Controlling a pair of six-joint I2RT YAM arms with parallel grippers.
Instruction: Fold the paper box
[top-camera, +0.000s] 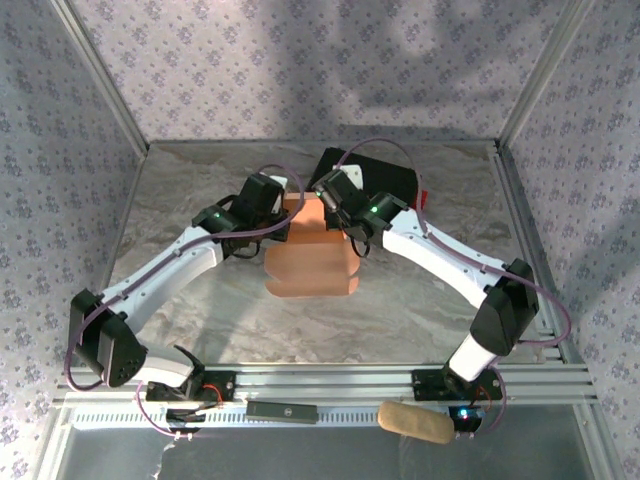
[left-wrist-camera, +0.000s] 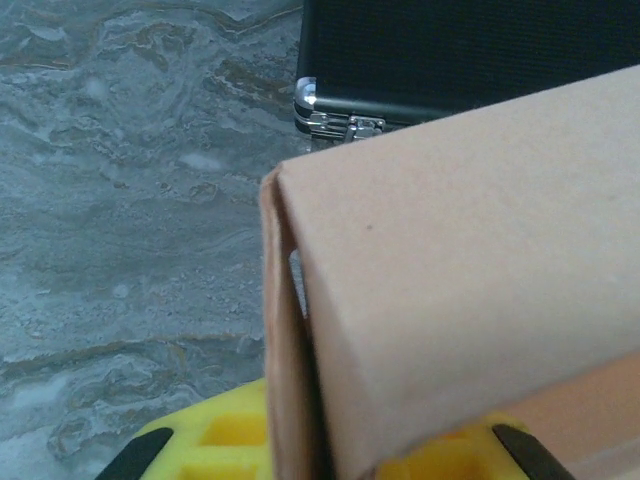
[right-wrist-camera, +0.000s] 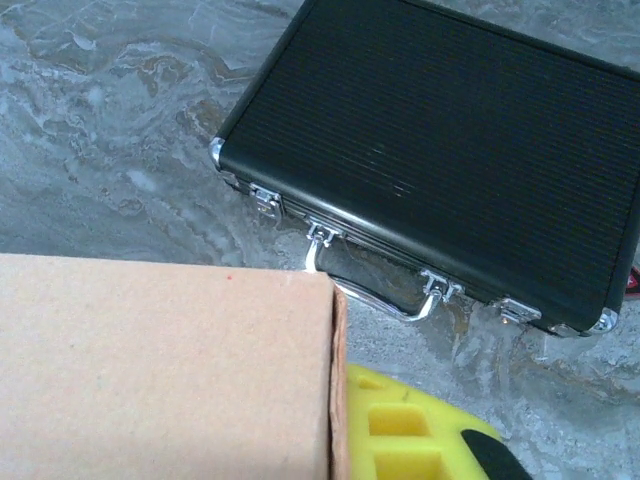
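Paper box (top-camera: 312, 262): where is it, and how far along?

>> Mid worktop (top-camera: 200, 190), just in front of the black case (right-wrist-camera: 450, 160) and apart from it. Both arms meet at its far end.

How much is folded?

>> Most of it, I'd say. From above, the near side is an open lid flap, its tabs spread out. The far end isn't finished: one panel stands up between the two hands. The left wrist view shows a side flap (left-wrist-camera: 283, 350) lying against the body with a dark gap along the seam, so it's not seated.

Hands?

>> Right hand (top-camera: 338, 222) is nearly closed. Its yellow finger (right-wrist-camera: 400, 430) sits right beside the box's cut edge. Can't tell whether you've got a wall pinched or nothing at all. Left hand (top-camera: 283, 215): the box panel covers most of the yellow finger pad (left-wrist-camera: 215, 440). The hand is slightly open, but I can't tell whether it grips.

What's left?

>> My read: press that standing far panel down, tuck its tab, close the side-seam gap, then the lid. Watch the thin card. Squeeze in the wrong spot and you crease a wall instead of the fold line.
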